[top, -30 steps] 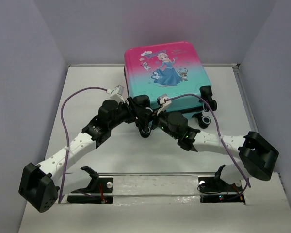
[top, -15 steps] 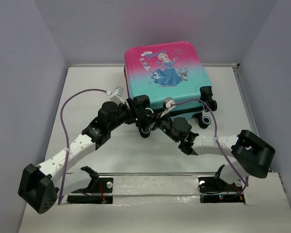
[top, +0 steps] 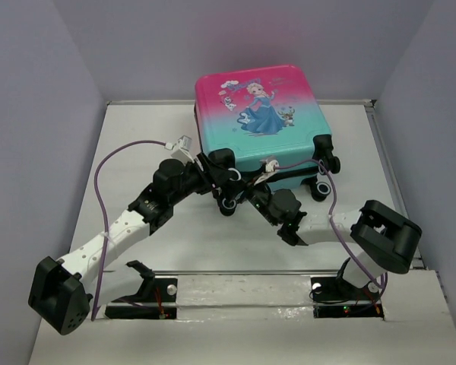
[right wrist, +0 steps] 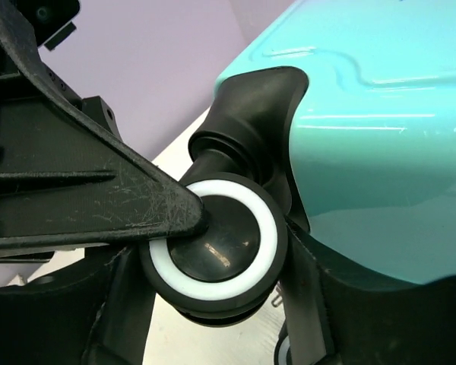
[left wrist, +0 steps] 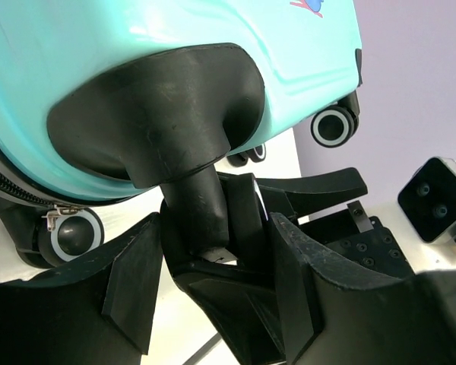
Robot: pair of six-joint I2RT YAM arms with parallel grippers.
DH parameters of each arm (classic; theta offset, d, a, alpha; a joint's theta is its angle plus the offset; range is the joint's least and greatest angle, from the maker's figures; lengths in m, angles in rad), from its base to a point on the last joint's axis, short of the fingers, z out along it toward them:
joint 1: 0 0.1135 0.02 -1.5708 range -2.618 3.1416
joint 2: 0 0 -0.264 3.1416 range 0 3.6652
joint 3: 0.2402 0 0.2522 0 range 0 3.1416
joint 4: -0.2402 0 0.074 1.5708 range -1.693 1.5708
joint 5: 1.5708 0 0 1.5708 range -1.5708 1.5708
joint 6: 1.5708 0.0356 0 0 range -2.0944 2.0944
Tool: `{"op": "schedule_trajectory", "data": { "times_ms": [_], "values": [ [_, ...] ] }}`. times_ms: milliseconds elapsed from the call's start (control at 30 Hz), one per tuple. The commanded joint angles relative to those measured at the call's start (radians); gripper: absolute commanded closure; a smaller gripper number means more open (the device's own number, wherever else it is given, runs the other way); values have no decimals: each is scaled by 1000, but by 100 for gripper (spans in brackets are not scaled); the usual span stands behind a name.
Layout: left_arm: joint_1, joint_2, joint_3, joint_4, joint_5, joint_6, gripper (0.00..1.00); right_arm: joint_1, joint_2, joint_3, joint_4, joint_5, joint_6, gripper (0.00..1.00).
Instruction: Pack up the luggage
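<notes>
L gripper (left wrist: pixel 216 251) comes in from 8 o'clock, fingers clamped on black plastic caster stem (left wrist: pixel 194 198), prob. to hold that corner steady. R gripper (right wrist: pixel 213 262): fingers straddle the caster's white-ringed black wheel (right wrist: pixel 213 243); can't tell if pinching. Pink-to-teal hard-shell child's suitcase (top: pixel 254 114) lies shut, flat on white desk (top: pixel 137 152), 12 o'clock.

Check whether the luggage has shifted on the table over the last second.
No. The luggage has its far edge at the same spot against the back wall as before.

White-rimmed wheel (right wrist: pixel 216 247) pinched by right pincer (right wrist: pixel 216 300), left pincer finger (right wrist: pixel 99 198) against it, teal luggage (right wrist: pixel 380 152) above
</notes>
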State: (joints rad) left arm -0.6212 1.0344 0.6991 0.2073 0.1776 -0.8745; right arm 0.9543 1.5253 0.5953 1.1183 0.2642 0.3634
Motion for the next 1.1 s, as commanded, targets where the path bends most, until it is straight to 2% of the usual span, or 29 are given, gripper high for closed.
{"op": "schedule_trajectory", "data": {
  "times_ms": [0, 33, 67, 100, 133, 167, 200, 233, 333, 367, 433, 467, 533, 567, 600, 733, 1033, 1067],
  "values": [
    [-40, -79, 33, 282, 192, 23, 39, -23, 55, 58, 293, 228, 46, 67],
    [-41, -77, 37, 273, 191, 28, 36, -23, 61, 57, 311, 239, 58, 72],
    [-40, -79, 51, 242, 183, 41, 26, -23, 65, 46, 336, 244, 60, 80],
    [-38, -83, 60, 210, 165, 60, 22, -23, 62, 38, 337, 247, 62, 84],
    [-40, -92, 92, 123, 96, 113, 19, -23, 58, 31, 333, 256, 63, 87],
    [-40, -102, 105, 80, 53, 139, 12, -23, 50, 20, 330, 262, 65, 88],
    [-40, -112, 117, 37, 1, 163, 10, -23, 36, 6, 315, 264, 62, 91],
    [-38, -140, 132, -42, -112, 186, 8, -23, 27, 0, 304, 262, 57, 93],
    [-34, -201, 120, -146, -291, 215, 4, -23, -4, -12, 246, 236, 58, 93],
    [-32, -250, 76, -172, -346, 212, 8, -23, -11, -12, 230, 231, 55, 93],
    [-32, -295, 10, -178, -366, 184, 24, -23, -27, -12, 200, 213, 57, 93],
    [-32, -321, -69, -166, -359, 166, 38, -23, -33, -8, 187, 210, 57, 93],
    [-40, -318, -156, -106, -311, 141, 59, -23, -36, 0, 158, 195, 57, 93],
    [-66, -291, -227, -20, -281, 132, 73, -23, -36, 11, 143, 182, 58, 93],
    [-87, -269, -251, 16, -288, 132, 76, -23, -34, 15, 141, 175, 58, 93],
    [-173, -124, -263, 153, -395, 179, 77, -23, -43, 34, 92, 152, 63, 93],
    [-192, 108, -214, 346, -498, 292, 65, -23, -44, 80, 43, 84, 65, 93],
    [-193, 124, -213, 365, -498, 304, 61, -23, -42, 81, 43, 81, 66, 93]
  ]
}}
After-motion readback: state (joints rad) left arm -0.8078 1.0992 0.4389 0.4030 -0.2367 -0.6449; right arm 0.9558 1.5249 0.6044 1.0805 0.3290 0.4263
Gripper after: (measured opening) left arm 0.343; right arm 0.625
